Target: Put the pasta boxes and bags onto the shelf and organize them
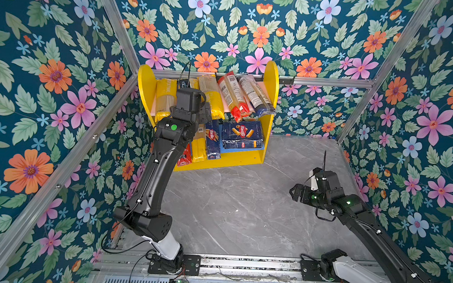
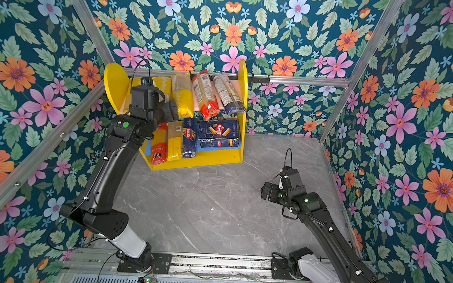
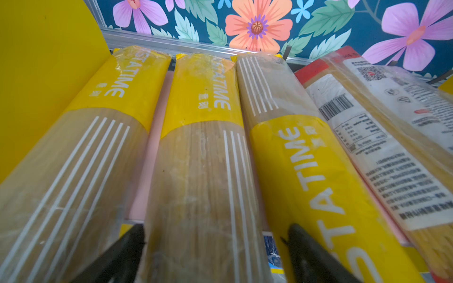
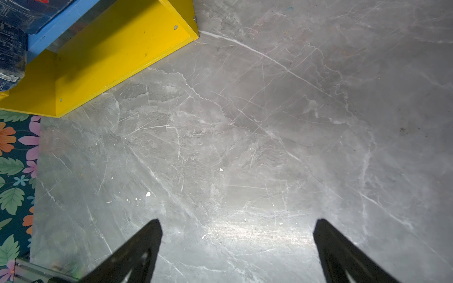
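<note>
The middle yellow bag [image 3: 203,171] lies on the shelf's [image 1: 273,80] pink upper board [image 3: 157,117], overhanging its front edge; we see the left jaws straddling that end, released. A skewed retreat could snag the film and drag it off. The left arm [image 1: 161,154] reaches up to the shelf; the right jaws hang spread over the surface [image 1: 243,201].

Black jointed left arm [image 1: 160,170] is stretched far forward and raised, black two-finger left gripper [image 3: 215,235] jaws spread wide; black jointed right arm [image 1: 370,224] sits low, black two-finger right gripper [image 4: 237,232] tipped downward, jaws wide apart, holding nothing.
</note>
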Robot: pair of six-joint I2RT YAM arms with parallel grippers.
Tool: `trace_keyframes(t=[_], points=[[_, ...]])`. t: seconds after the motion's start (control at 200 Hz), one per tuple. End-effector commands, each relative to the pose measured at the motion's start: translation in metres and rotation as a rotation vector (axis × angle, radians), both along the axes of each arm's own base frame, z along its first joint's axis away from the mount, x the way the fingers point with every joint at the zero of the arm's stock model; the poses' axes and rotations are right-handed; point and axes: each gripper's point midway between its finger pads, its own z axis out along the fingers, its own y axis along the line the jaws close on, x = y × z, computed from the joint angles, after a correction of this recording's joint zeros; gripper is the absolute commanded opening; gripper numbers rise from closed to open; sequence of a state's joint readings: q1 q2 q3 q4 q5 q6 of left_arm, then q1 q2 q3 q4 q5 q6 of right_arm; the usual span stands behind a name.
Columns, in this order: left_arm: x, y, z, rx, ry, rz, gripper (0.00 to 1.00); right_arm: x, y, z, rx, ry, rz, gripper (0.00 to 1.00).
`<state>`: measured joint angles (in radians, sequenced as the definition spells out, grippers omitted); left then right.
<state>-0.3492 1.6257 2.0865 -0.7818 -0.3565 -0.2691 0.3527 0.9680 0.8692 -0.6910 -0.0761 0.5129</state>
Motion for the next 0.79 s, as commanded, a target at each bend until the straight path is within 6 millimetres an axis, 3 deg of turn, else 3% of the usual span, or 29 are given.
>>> trace_keyframes(t=[0.0, 0.155, 0.29, 0.415, 0.48, 0.575, 0.79], points=[[-0.008, -0.004, 0.009, -0.008, -0.016, -0.041, 1.00, 0.000, 0.001, 0.001, 0.003, -0.001, 0.010, 0.98], [-0.031, -0.013, 0.042, -0.033, -0.124, -0.096, 1.00, 0.001, 0.005, 0.006, 0.010, -0.010, 0.033, 0.98], [-0.061, -0.010, 0.070, -0.066, -0.206, -0.119, 1.00, 0.001, 0.005, 0.012, 0.008, -0.020, 0.041, 0.98], [-0.091, 0.000, 0.074, -0.088, -0.226, -0.133, 1.00, 0.001, 0.005, 0.017, 0.006, -0.031, 0.044, 0.98], [-0.106, 0.005, 0.059, -0.089, -0.199, -0.139, 1.00, 0.002, 0.005, 0.018, 0.003, -0.032, 0.047, 0.98], [-0.127, 0.012, 0.017, -0.069, -0.134, -0.148, 1.00, 0.002, 0.007, 0.018, 0.008, -0.033, 0.055, 0.99], [-0.160, 0.026, -0.117, -0.038, 0.072, -0.134, 1.00, 0.003, 0.003, 0.017, -0.035, -0.012, 0.057, 0.99]])
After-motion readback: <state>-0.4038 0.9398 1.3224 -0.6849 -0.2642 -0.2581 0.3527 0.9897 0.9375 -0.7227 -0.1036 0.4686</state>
